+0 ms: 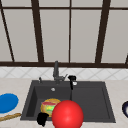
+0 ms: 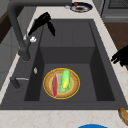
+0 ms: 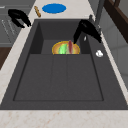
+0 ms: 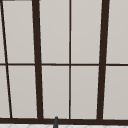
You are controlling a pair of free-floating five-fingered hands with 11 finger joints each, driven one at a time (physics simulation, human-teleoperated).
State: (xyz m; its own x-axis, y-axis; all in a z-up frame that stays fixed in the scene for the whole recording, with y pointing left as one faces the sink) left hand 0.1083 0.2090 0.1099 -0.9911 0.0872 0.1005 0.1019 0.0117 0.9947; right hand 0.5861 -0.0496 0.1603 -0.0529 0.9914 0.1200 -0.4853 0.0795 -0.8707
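Note:
My right hand [image 1: 72, 79] hovers at the sink's back rim beside the faucet [image 1: 56, 70], open, with its fingers hanging down over the basin edge. It shows as the left hand [image 2: 42, 22] in the left side view and the right hand [image 3: 86, 28] in the right side view, close to a small white knob [image 2: 32, 39] without touching it. My left hand [image 1: 41, 119] floats open over the front rim, holding nothing, and appears as the right hand in the left side view and the left hand [image 3: 18, 15] in the right side view. A yellow-rimmed plate [image 2: 73, 77] in the left basin carries a green piece [image 2: 65, 79] and a red piece [image 2: 55, 85].
A big red ball [image 1: 67, 115] sits low in the front view, covering part of the plate [image 1: 46, 106]. Left of the sink [image 1: 87, 100] lie a blue plate [image 1: 7, 102] and a wooden stick [image 1: 10, 116]. A dark bowl [image 1: 125, 108] stands on the right counter. Window frames rise behind.

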